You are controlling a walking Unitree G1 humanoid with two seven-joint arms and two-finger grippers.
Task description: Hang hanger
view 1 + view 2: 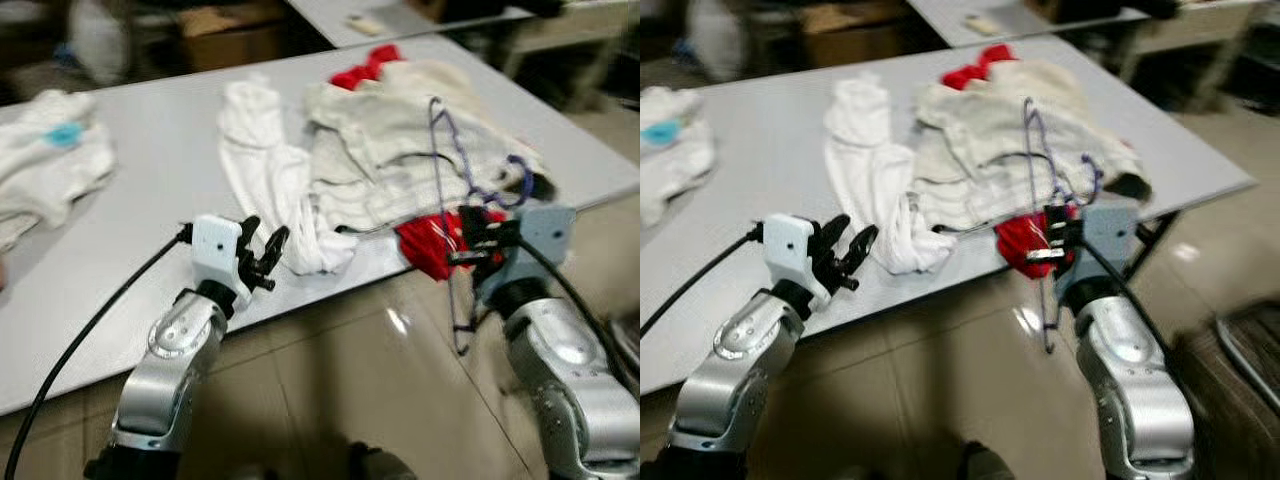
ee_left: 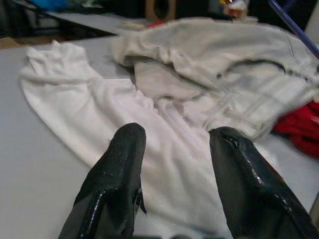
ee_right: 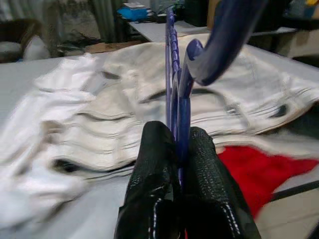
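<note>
- A pale grey surface (image 1: 150, 160) carries a heap of laundry: a cream garment (image 1: 400, 140) on the right, a white garment (image 1: 265, 170) trailing toward the near edge beside it, and red cloth (image 1: 425, 245) at the near edge under the cream one, with more red at the far side of the heap.
- A second white bundle (image 1: 45, 165) with a blue patch lies well apart on the far left.
- The right gripper (image 3: 177, 149) is at the near right edge of the surface, its jaws clamped together on the hanger (image 1: 445, 170).
- The hanger is thin and blue-purple; it rises from the jaws over the cream garment, and part of it hangs below the surface edge.
- The left gripper (image 2: 174, 149) hovers at the near edge with jaws apart, the white garment just beyond them.
</note>
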